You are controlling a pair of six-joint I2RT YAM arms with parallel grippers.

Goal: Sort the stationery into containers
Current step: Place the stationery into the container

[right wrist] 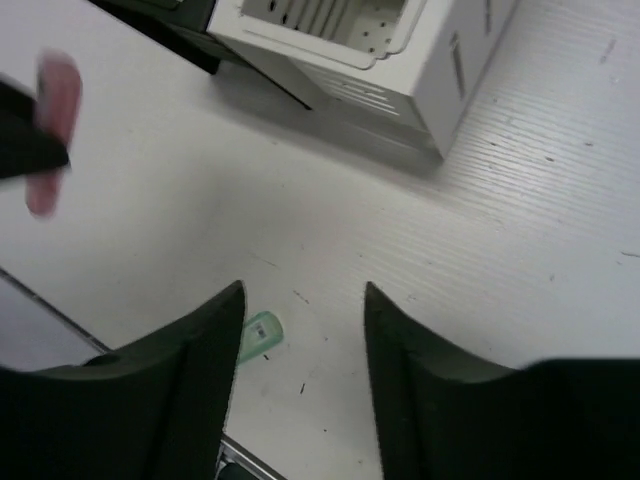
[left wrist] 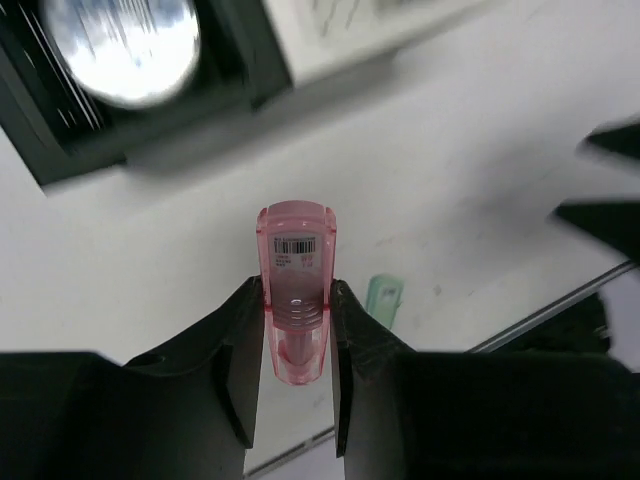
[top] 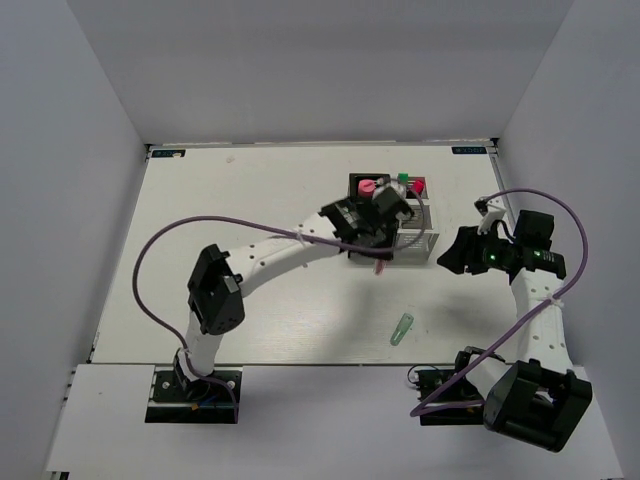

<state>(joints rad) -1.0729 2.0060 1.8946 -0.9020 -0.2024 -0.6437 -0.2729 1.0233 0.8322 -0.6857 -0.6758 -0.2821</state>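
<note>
Carrying the pink capsule over a compartment and letting it go there is, as I judge it, the step in hand. The left jaws are closed on its lower half, one on each side, and its rounded end sticks out past the tips. It looks smooth and likely to slip, so the clamp should hold until the piece hangs inside the rim of an opening in the mesh organiser. It should also be low enough to drop in without bouncing off the edge. At this moment it hangs above the table, just off the organiser's near side and not yet over any compartment. Which compartment suits it I cannot tell.

The capsule is translucent pink, with a white barcode label near the rounded end. Below the label is a ribbed band, and a darker stem shows inside.

In the left wrist view, a black compartment holds a bright round thing, too blurred to name. The white compartment beside it shows only a perforated floor in the part that is visible. A green capsule lies flat on the table, nearer the arm bases and well apart from the organiser. The right jaws stand open and empty above the table, to the right of the organiser, and should stay clear of the drop.
</note>
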